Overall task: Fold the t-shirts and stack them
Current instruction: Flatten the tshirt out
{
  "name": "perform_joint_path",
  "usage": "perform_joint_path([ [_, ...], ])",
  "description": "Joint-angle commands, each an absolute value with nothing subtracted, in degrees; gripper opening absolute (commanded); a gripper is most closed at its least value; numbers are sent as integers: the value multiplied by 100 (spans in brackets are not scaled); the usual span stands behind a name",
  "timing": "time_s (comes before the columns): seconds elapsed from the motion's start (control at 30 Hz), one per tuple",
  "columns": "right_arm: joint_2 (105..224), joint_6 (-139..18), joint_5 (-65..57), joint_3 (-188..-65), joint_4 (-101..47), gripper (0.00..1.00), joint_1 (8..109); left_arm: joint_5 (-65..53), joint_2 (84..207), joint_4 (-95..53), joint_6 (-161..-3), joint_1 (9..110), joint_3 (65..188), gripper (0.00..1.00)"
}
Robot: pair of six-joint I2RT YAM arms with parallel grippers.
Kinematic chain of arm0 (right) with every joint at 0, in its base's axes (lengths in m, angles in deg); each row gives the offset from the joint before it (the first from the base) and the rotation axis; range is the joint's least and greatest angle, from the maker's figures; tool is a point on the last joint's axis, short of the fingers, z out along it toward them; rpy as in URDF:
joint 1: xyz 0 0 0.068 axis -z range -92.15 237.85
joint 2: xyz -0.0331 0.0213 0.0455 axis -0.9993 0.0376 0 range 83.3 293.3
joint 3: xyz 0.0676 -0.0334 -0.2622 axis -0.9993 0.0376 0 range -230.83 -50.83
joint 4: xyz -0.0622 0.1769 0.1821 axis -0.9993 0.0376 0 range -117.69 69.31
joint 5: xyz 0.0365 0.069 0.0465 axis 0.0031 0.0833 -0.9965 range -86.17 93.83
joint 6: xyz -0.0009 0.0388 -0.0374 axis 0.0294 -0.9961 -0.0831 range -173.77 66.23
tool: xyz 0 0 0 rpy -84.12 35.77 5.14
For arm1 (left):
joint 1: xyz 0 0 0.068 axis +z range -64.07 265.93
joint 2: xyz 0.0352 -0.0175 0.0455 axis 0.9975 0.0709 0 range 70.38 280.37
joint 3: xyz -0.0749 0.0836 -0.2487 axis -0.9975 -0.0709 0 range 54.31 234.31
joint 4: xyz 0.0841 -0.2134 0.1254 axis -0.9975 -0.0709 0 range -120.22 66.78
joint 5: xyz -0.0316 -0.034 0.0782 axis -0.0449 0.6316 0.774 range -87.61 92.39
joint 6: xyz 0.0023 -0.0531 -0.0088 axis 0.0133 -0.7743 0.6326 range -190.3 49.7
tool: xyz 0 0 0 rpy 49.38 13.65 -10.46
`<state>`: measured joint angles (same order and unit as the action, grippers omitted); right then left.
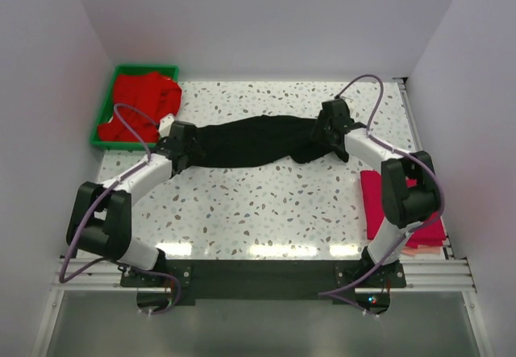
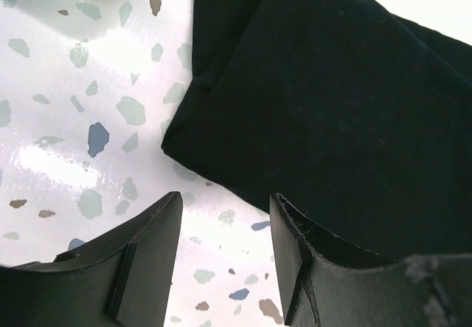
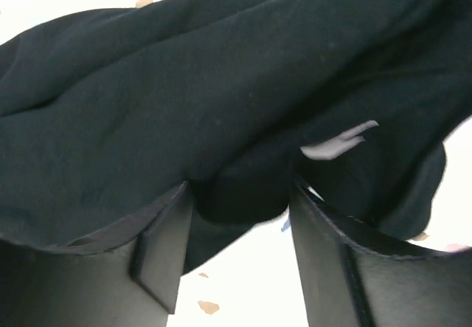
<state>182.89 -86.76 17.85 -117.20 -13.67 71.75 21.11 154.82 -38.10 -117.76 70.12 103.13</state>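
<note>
- Container: a green rectangular plastic tray (image 1: 145, 68) sits in the far left corner of the white speckled tabletop (image 1: 266, 204).
- Contents: a crumpled heap of bright red cloth t-shirts (image 1: 145, 99) fills the tray and rises above its rim.
- Task item, black: a black cloth short-sleeved t-shirt (image 1: 250, 141) lies outside the tray. It is drawn out as a long band across the far middle of the tabletop, between the two claws.
- Task item, pink: a folded magenta-pink cloth t-shirt (image 1: 375, 200) lies flat at the near right edge of the tabletop, partly hidden by the right arm.
- Left arm: its elbow is raised near the left base, and its white forearm slopes forward and inward to the left end of the black t-shirt.
- Left claw (image 2: 225, 201): the fingers are spread. Bare tabletop shows in the gap, and a corner of the black t-shirt (image 2: 332, 105) lies just ahead of it. One finger overlaps the cloth edge in the wrist view.
- Right arm: its elbow is raised above the pink t-shirt, and its forearm reaches forward and inward to the right end of the black t-shirt.
- Right claw (image 3: 240, 194): the fingers stand apart around a bunched fold of the black t-shirt (image 3: 147, 105). Whether they press on it cannot be told.
- A small white neck label (image 3: 339, 139) shows on the cloth just beyond the right claw.
</note>
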Motion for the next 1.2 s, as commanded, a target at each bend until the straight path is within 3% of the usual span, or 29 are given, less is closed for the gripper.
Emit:
perform_joint_path([
  [0.0,18533,-8778,2026,-12122,-1566,57,7185,2278,15667,-3465,-11811,7152,10274,56],
  [0.2,18534,-8752,2158,-12184,-1521,48,7203,2155,16045,-3316,-11767,7222,10274,55],
  [0.4,18455,-8690,2220,-12290,-1390,29,7220,2146,16441,-3140,-11829,7222,10353,54],
  [0.47,18429,-8673,2202,-12334,-1345,19,7220,2155,16608,-3140,-11820,7222,10520,53],
  [0.57,18306,-8646,2185,-12378,-1179,3,7246,2233,16775,-3122,-11741,7231,10791,39],
  [0.6,18253,-8638,2185,-12413,-1126,0,7255,2269,16811,-3166,-11671,7231,10880,25],
  [0.7,17920,-8576,2167,-12422,-942,0,7308,2392,16838,-3447,-11531,7257,11284,0],
  [1.17,15697,-8145,1798,-12361,149,0,7888,2700,13905,-4456,-10889,7275,11452,0],
])
